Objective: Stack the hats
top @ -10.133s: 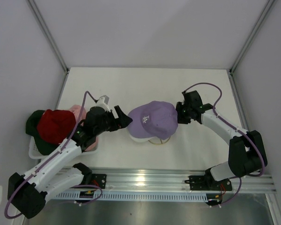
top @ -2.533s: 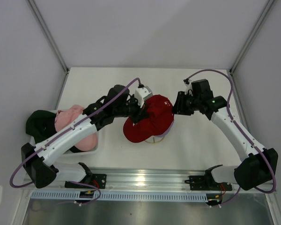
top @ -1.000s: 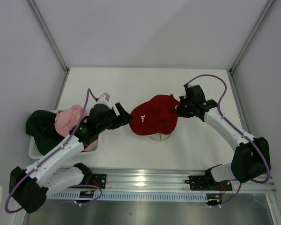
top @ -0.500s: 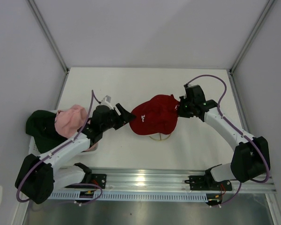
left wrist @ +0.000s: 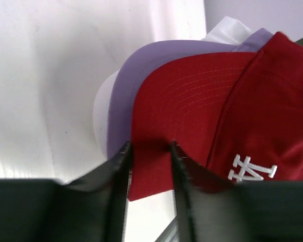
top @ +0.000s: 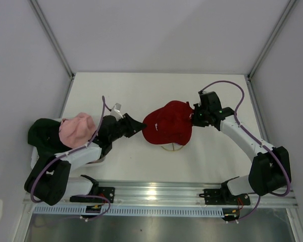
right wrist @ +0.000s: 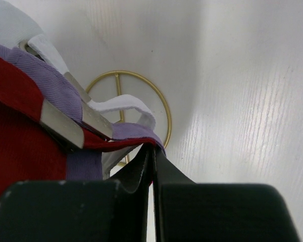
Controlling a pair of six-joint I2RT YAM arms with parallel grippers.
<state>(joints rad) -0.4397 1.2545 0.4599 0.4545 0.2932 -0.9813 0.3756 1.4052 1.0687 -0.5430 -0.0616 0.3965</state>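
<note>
A red hat (top: pixel 167 122) sits over a lavender hat (left wrist: pixel 125 83) on the gold wire stand (top: pixel 170 147) at mid-table. My left gripper (top: pixel 140 126) is at the red brim's left tip. In the left wrist view its jaws (left wrist: pixel 149 149) stand apart, with the brim's corner (left wrist: pixel 151 166) showing between them. My right gripper (top: pixel 193 117) is at the back of the stack, its jaws (right wrist: pixel 152 147) shut on the red hat's rear edge (right wrist: pixel 118 142), beside the lavender strap (right wrist: pixel 45 83). A pink hat (top: pixel 76 130) lies on a dark hat (top: pixel 42 135) at the far left.
A white tray (top: pixel 35 162) at the left edge holds the pink and dark hats. The stand's gold ring (right wrist: pixel 164 113) rests on the white table just under the right fingertips. Enclosure walls and metal posts (top: pixel 50 35) border the table on three sides.
My left gripper has moved right to the red brim's tip and its jaws have narrowed. The right arm has risen a little and shut its jaws on the back of the red hat.
</note>
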